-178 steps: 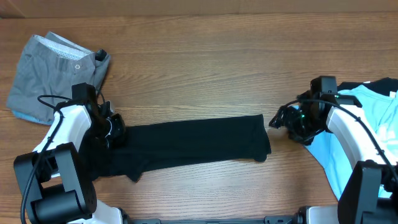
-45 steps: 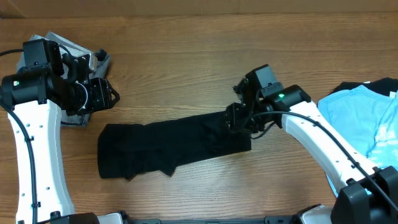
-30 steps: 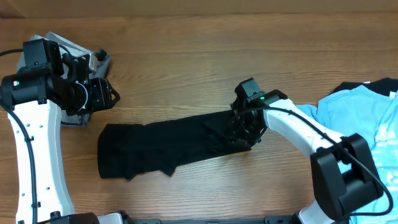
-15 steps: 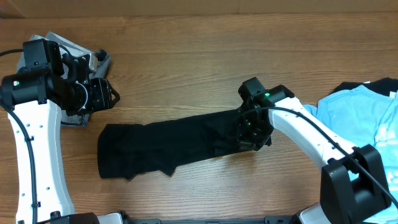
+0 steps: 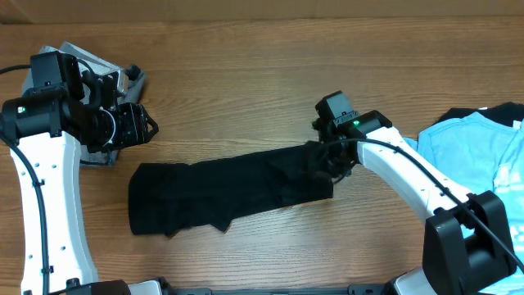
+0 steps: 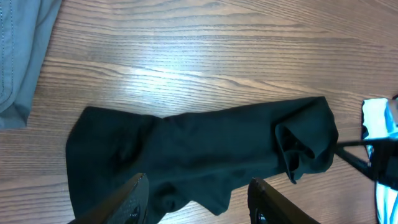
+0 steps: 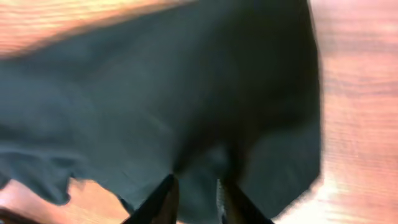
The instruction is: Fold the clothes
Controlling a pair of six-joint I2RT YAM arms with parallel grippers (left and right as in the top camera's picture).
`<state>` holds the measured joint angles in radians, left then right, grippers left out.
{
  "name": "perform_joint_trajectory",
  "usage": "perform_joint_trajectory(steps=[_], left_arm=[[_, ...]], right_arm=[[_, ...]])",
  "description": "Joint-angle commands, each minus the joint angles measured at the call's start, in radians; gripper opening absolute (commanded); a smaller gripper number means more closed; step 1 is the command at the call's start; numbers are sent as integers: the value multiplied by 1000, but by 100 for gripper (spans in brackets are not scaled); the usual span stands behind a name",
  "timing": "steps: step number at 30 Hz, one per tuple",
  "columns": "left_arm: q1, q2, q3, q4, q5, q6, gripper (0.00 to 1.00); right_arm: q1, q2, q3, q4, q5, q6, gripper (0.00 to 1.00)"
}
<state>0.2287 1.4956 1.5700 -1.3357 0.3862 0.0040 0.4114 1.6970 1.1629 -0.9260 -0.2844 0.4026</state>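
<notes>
The black T-shirt (image 5: 229, 192) lies folded into a long strip across the table's middle, its right end bunched (image 6: 298, 149). My right gripper (image 5: 325, 160) is just above that right end. In the right wrist view its fingers (image 7: 196, 186) stand a narrow gap apart, with black cloth (image 7: 155, 93) showing in the gap and creased toward the tips. My left gripper (image 5: 139, 127) hangs high over the table's left side, open and empty (image 6: 199, 202), well clear of the strip's left end. The grey shorts (image 5: 110, 65) lie at the back left, largely under my left arm.
A light blue T-shirt (image 5: 471, 147) lies on a dark garment at the right edge, under my right arm. The grey shorts' edge (image 6: 18, 50) shows at the top left of the left wrist view. Bare wood runs along the back and front of the strip.
My right gripper moved left over the shirt's right end. The end drew in slightly to the left. The left arm has risen and its gripper has opened.
</notes>
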Motion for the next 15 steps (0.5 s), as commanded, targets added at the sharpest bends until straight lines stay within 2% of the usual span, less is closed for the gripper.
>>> perform_joint_trajectory(steps=[1,5,7,10,12,15], left_arm=[[-8,-13,17,1,14,23,55],[-8,-13,17,1,15,23,55],[-8,-13,17,1,15,23,55],[-8,-13,17,-1,15,23,55],[-8,-13,17,-3,15,23,55],[-8,-13,17,-2,15,23,55]], right_arm=[[30,18,20,61,-23,76,16],[93,108,8,127,-34,155,13],[145,166,8,212,-121,177,9],[191,173,13,341,-228,168,9],[196,167,35,352,-233,136,11],[179,148,79,289,-230,55,23]])
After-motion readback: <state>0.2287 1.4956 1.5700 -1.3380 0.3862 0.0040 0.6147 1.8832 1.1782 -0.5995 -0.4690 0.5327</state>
